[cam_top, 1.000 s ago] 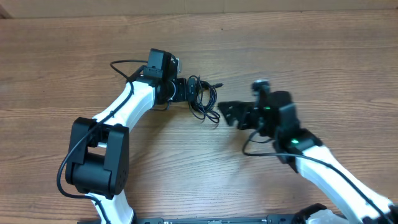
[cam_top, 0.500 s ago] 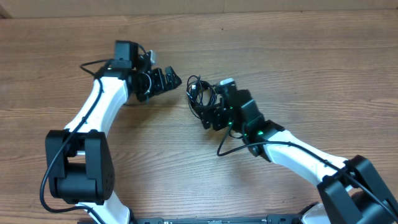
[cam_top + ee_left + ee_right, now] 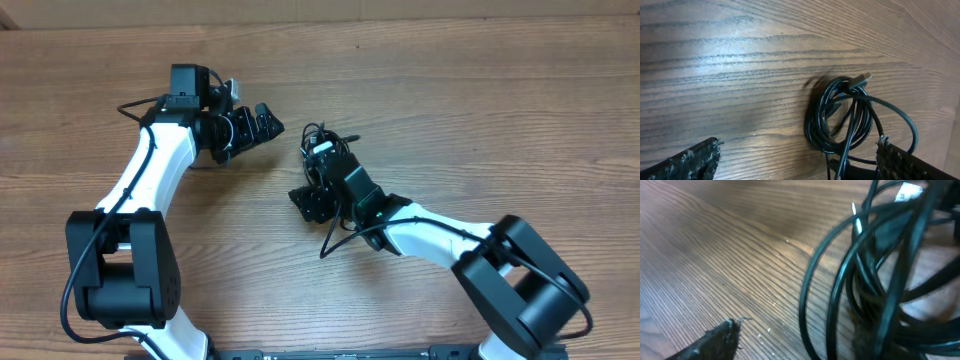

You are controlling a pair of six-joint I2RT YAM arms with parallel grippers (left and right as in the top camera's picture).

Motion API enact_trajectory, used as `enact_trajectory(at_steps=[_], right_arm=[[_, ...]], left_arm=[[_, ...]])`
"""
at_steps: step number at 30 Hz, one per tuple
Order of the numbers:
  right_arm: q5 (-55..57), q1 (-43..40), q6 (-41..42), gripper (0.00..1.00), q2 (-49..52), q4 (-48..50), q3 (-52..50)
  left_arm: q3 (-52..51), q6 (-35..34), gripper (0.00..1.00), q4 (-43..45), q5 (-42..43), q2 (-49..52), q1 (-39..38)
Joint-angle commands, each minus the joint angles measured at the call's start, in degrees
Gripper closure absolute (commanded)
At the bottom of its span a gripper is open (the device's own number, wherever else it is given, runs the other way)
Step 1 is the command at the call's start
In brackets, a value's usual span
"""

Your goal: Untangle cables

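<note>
The cables [image 3: 322,136] are thin black cords in one tangled coil at the table's middle, partly hidden under my right wrist. In the left wrist view the coil [image 3: 842,120] lies flat with a plug end pointing up right. My left gripper [image 3: 256,126] is open and empty, a little left of the coil, which lies ahead of its fingers [image 3: 800,165]. My right gripper [image 3: 308,200] is open right at the coil's near side. In the right wrist view, cable loops [image 3: 875,280] fill the right side, and some cross the gap between its fingers [image 3: 800,330].
The wooden table [image 3: 500,100] runs to a pale edge at the back. Thicker black arm wires loop beside my left arm [image 3: 140,105] and under my right arm [image 3: 335,238]. Both arm bases stand at the front edge.
My left gripper has drawn back to the left, away from the coil, leaving it on the table. My right arm has swung left and its gripper has reached the coil.
</note>
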Motion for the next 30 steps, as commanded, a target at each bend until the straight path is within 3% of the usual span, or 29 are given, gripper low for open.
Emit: enact_trajectory(at_steps=[1, 4, 11, 22, 30], right_arm=[[-1.77, -0.13, 3.15, 0.36, 0.31, 0.96, 1.66], [-5.84, -0.15, 6.40, 0.50, 0.31, 1.90, 1.66], [-16.72, -0.20, 7.98, 0.95, 0.28, 3.69, 1.79], [-48.70, -9.86, 15.10, 0.96, -3.41, 4.72, 5.09], [-48.89, -14.62, 14.21, 0.96, -11.56, 2.80, 5.11]], left_arm=[[0.98, -0.79, 0.01, -0.42, 1.09, -1.29, 0.24], [0.98, -0.79, 0.00, -0.74, 1.09, -1.27, 0.24], [0.96, -0.79, 0.00, -0.76, 1.05, -1.27, 0.24], [0.96, -0.79, 0.01, -1.20, -1.01, -1.27, 0.13], [0.96, -0.76, 0.00, -1.16, -1.05, -1.27, 0.13]])
